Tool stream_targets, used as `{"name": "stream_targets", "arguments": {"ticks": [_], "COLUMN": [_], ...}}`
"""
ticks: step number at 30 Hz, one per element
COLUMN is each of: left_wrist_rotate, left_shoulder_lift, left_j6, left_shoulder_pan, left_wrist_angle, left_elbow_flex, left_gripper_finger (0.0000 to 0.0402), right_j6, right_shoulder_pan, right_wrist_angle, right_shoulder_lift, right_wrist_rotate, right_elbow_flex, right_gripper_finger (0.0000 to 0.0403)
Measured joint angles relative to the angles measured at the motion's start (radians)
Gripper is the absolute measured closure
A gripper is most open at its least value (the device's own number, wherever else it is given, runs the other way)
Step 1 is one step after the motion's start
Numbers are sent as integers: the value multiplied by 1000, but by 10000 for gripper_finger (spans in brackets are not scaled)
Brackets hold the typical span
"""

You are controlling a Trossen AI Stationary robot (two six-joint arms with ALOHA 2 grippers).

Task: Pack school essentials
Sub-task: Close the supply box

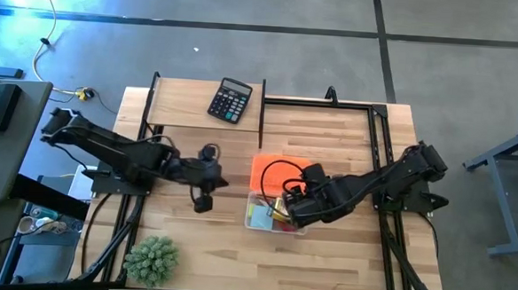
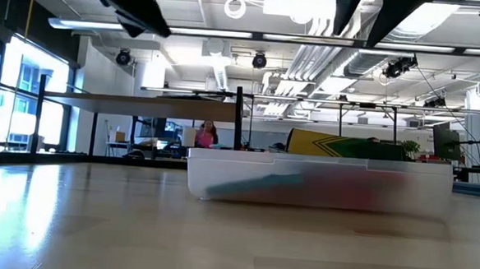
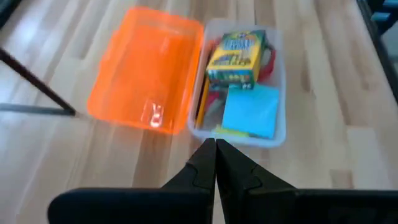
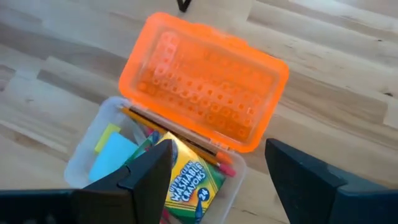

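High view is showing a clear plastic box (image 1: 277,219) sitting on the wooden table (image 1: 348,141) right of centre, with its orange lid (image 1: 271,170) lying open on the far side of it. The school essentials are lying inside the box: a green-yellow crayon packet (image 4: 189,180), a light-blue square notepad (image 3: 250,111), a small yellow block (image 4: 107,138) beside it and thin wooden pencils (image 4: 171,133) along the lid edge. The right gripper (image 1: 293,209) is hanging over the box with its fingers (image 4: 149,171) spread wide, grasping nothing. The left gripper (image 1: 203,201) is hovering just left of the box, its fingers (image 3: 214,163) clenched together on nothing. A black calculator (image 1: 230,100) is resting at the table's far side, and a spiky green plant (image 1: 152,258) is standing at the near left corner.
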Motion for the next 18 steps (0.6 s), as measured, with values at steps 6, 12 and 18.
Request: {"name": "stream_targets", "arguments": {"ticks": [6, 12, 18], "left_wrist_rotate": [40, 101, 170], "left_shoulder_lift": [-145, -280, -376], "left_j6": [-30, -45, -20], "left_shoulder_pan": [34, 107, 178], "left_wrist_angle": [152, 191, 223], "left_elbow_flex": [-155, -262, -307], "left_gripper_finger": [401, 401, 401], "right_j6": [36, 62, 69], "right_shoulder_pan": [-4, -12, -27], "right_wrist_angle": [-60, -130, -178], "right_shoulder_lift": [-28, -74, -128], "right_wrist_rotate": [8, 57, 109], "right_elbow_flex": [0, -1, -1], "right_gripper_finger": [155, 155, 155]}}
